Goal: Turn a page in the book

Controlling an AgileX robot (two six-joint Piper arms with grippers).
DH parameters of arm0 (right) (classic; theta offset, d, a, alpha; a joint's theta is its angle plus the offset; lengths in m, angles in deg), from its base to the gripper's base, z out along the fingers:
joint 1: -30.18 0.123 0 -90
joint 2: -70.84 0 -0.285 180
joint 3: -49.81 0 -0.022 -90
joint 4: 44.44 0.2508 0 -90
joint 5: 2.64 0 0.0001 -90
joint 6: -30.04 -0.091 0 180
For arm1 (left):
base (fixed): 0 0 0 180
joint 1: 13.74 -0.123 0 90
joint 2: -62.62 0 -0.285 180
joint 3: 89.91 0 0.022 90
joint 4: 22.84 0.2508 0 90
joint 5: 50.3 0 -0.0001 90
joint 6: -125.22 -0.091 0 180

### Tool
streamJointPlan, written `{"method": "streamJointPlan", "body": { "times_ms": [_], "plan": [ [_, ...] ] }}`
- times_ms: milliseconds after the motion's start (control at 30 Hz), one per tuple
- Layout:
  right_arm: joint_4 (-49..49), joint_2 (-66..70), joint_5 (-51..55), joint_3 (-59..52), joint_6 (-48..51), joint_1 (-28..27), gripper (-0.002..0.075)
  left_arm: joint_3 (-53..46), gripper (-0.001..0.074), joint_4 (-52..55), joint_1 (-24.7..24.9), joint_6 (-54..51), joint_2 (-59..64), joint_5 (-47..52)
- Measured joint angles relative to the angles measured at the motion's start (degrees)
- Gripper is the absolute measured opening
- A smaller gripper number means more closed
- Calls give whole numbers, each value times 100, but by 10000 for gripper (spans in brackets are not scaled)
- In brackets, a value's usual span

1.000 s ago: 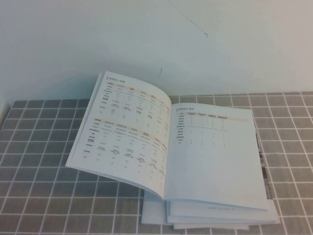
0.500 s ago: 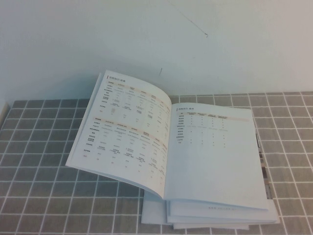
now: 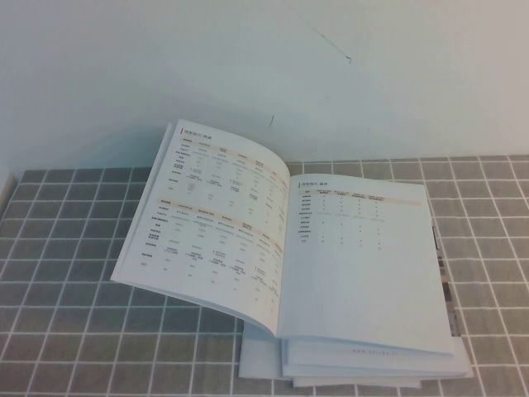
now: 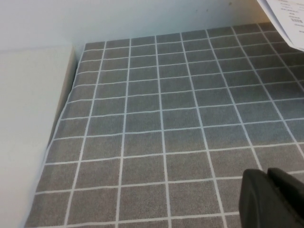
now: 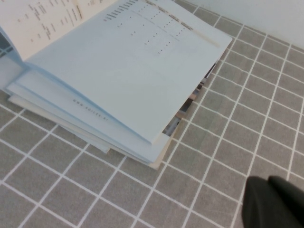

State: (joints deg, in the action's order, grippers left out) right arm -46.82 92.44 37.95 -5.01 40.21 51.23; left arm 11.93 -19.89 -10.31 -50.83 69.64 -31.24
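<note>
The book (image 3: 331, 273) is lying open on the grey tiled cloth (image 3: 66, 248), on top of a stack of spare booklets (image 3: 364, 368), with its spine running away from the robot toward the wall. The page (image 3: 202, 223) printed with tables is being held lifted on the left half, its free edge standing clear of the cloth, while the right-hand leaf (image 3: 364, 265) is lying flat.

Neither arm is being shown in the high view. The right gripper (image 5: 275, 202) is being seen only as a dark tip in its wrist view, parked over bare tiles, with the book's near right corner (image 5: 159, 142) lying ahead of it and close by. The left gripper (image 4: 273, 197) is likewise being seen as a dark tip, and only a corner of the raised page (image 4: 287, 19) is being caught far ahead of it, well apart.

Both pincers are clenched, with nothing in them. The right arm is being judged the nearer for lifting the flat leaf's outer edge.
</note>
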Motion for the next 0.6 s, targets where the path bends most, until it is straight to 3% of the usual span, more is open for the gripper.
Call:
{"method": "streamJointPlan", "body": {
  "times_ms": [233,600],
  "plan": [
    [0,0,0,0,0,0,-2,0,-4,-645,-102,-589,0,0],
    [8,0,0,0,0,0,-2,0,-4,-704,-102,-636,0,0]
  ]
}}
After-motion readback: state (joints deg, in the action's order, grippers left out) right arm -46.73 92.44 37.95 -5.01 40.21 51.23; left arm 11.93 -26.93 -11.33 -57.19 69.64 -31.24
